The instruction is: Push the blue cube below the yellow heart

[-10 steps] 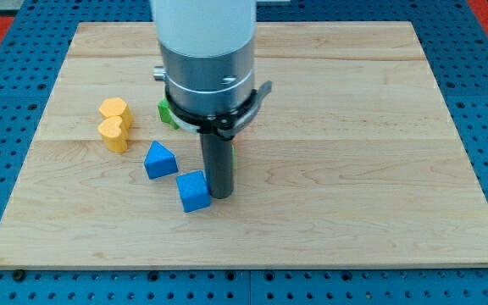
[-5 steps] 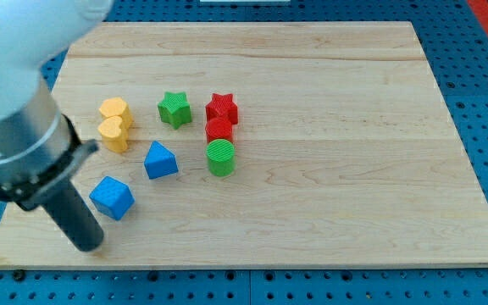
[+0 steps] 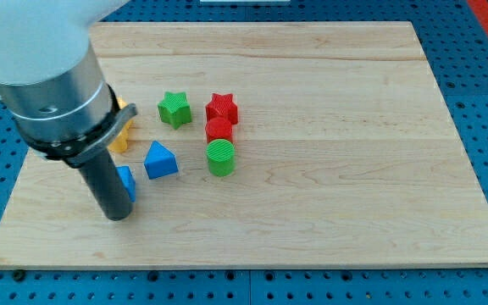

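The blue cube point(image 3: 126, 182) lies at the board's lower left, mostly hidden behind my rod. My tip point(image 3: 118, 215) rests on the board just below and slightly left of the cube, touching or nearly touching it. The yellow heart point(image 3: 121, 138) sits above the cube, largely hidden by the arm; only a sliver shows. A second yellow block above it point(image 3: 122, 106) is also almost fully covered.
A blue triangular block point(image 3: 160, 160) lies right of the cube. A green star point(image 3: 174, 109), a red star point(image 3: 222, 108), a red cylinder point(image 3: 219, 129) and a green cylinder point(image 3: 220, 158) stand in the middle. The wooden board's point(image 3: 354, 169) left edge is well to the left of the rod.
The cube was pushed from the lower middle to the lower left. My rod then moved from the board's lower left corner up and right, against the cube's lower left side.
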Available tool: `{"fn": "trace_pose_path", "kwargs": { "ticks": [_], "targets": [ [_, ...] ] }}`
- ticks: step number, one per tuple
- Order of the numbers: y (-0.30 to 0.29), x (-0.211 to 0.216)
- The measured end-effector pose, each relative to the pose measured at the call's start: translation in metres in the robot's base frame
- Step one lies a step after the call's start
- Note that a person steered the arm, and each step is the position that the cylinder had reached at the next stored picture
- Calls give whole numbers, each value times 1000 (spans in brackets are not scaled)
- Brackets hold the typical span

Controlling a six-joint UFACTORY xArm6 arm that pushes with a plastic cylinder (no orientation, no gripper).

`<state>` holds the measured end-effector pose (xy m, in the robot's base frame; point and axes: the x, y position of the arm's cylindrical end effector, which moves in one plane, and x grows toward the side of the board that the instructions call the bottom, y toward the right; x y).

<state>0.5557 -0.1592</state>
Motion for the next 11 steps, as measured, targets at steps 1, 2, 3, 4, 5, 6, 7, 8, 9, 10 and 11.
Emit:
{"fn": "trace_pose_path", "kwargs": {
  "ticks": [1, 2, 3, 4, 5, 6, 7, 8, 9, 10, 11],
  "targets": [
    [-5, -5],
    [12, -14],
    [13, -16],
    [3, -17],
    [-3, -24],
    [-3, -33],
    [-3, -41],
    [-3, -41],
    [23, 0],
    [102, -4],
    [133, -12]
  ]
}}
